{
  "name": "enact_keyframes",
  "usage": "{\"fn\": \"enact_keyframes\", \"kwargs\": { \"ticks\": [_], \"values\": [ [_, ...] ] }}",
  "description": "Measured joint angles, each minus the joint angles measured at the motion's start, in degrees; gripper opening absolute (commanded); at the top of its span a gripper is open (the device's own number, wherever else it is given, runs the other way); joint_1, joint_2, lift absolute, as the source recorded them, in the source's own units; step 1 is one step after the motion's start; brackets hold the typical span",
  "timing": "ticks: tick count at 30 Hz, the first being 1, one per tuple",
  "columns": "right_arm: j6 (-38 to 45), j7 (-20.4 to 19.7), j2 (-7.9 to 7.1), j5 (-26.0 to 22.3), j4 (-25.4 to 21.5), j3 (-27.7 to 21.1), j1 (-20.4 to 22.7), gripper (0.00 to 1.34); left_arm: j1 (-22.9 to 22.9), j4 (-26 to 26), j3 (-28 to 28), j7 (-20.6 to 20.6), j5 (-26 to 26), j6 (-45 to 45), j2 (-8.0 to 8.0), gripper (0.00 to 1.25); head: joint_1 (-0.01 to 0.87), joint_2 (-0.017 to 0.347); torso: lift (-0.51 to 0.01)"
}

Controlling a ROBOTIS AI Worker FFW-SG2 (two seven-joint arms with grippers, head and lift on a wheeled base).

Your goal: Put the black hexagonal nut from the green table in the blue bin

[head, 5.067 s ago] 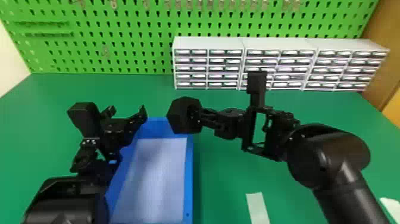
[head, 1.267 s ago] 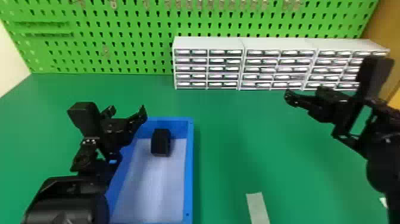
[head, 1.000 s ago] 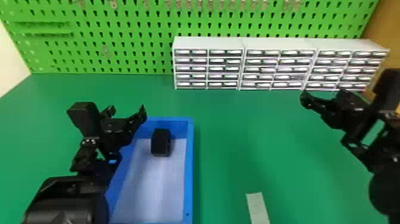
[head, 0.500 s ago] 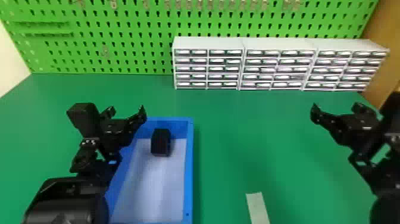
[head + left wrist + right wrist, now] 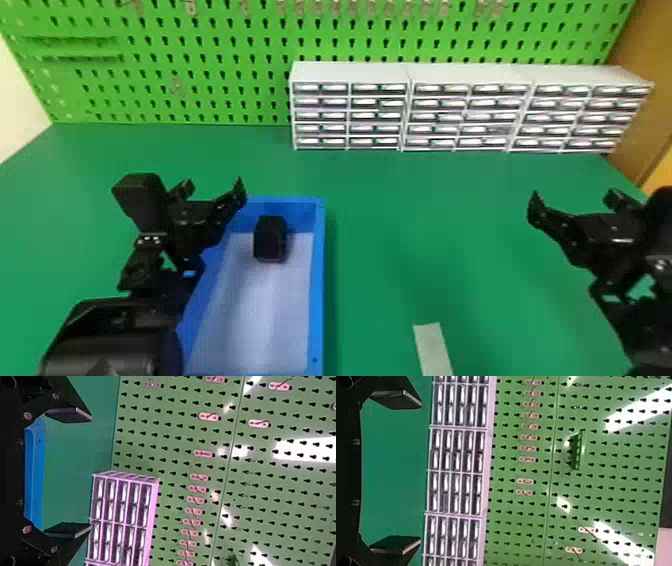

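Since the first head picture, the right gripper (image 5: 574,197) has gone away from the bin, over to the robot's right side, and the black hexagonal nut (image 5: 270,239) has gone from its fingers down into the blue bin (image 5: 320,285). Over the last second, it has slid a bit more to the right and a bit nearer to the robot. Now the nut sits on the pale floor of the bin, close to the far wall, and no gripper touches it. The right gripper's two flat black fingers are spread wide apart with nothing between them. It is near the right edge of the head view, well apart from the bin. The left gripper (image 5: 214,189) is by the bin's far left corner, and it has stayed in the same place. Its fingers are wide apart too, and they hold nothing. Under it all is the green table (image 5: 425,225). A small pale strip (image 5: 434,350) lies on the table to the right of the bin. White drawer cabinets (image 5: 410,72) stand side by side at the back, in front of a green pegboard (image 5: 200,112).
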Motion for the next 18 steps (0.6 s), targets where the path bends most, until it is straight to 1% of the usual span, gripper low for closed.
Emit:
{"fn": "enact_keyframes", "kwargs": {
  "ticks": [7, 18],
  "values": [
    [-1.41, -0.31, 0.00, 0.27, 0.82, 0.58, 0.66, 1.23, 0.03, 0.00, 0.03, 0.00, 0.01, 0.01, 0.00, 0.95, 0.686, 0.051, -0.097],
    [-1.80, -0.40, 0.00, -0.01, 1.29, 1.42, 0.21, 1.23, -0.02, -0.01, -0.04, 0.00, 0.02, 0.01, 0.00, 0.95, 0.686, 0.051, -0.097]
  ]
}}
